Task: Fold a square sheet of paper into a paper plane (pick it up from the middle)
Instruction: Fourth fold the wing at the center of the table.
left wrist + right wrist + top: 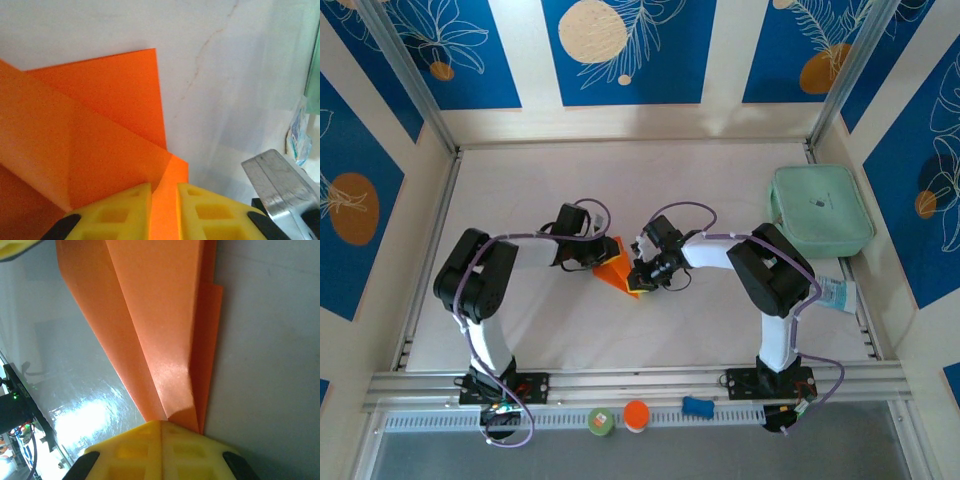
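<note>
The square sheet of paper (618,268) is bright orange and folded into layered, creased flaps, lying at the middle of the table between both arms. My left gripper (603,262) reaches over it from the left. In the left wrist view the yellow jaws (164,187) stand apart over a raised orange fold, with the paper (100,125) spreading out beyond. My right gripper (642,275) holds the other side. The right wrist view has its jaws (162,422) pressed together on the narrow pointed end of the paper (155,315), which widens away like a dart.
A mint-green case (820,210) lies at the back right, with a small printed packet (835,293) in front of it. On the front rail sit a green round piece (601,421), a round orange disc (636,414) and a blue piece (697,405). Walls close in the table.
</note>
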Tool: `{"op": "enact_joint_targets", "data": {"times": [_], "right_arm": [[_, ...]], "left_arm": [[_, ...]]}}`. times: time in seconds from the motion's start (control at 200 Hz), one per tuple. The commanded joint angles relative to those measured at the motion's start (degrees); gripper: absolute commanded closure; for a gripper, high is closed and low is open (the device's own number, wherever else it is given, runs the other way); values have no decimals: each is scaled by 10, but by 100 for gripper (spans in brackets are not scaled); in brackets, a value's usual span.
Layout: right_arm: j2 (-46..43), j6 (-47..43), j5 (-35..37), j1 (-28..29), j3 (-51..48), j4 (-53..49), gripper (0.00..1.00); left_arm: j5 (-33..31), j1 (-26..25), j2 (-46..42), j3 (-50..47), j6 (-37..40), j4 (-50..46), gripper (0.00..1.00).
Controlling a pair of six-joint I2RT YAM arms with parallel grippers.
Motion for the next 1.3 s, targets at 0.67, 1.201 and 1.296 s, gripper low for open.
{"op": "enact_joint_targets", "data": {"times": [0.67, 1.201, 1.296], "right_arm": [[-51, 35, -11, -13, 14, 0, 93], [27, 38, 40, 10, 51, -12, 96], [28, 39, 33, 9, 44, -7, 96]], "left_arm": [[-24, 8, 25, -18, 6, -4, 81], [-15, 8, 17, -29, -2, 8, 81], [-14, 8, 18, -29, -2, 9, 81]]}}
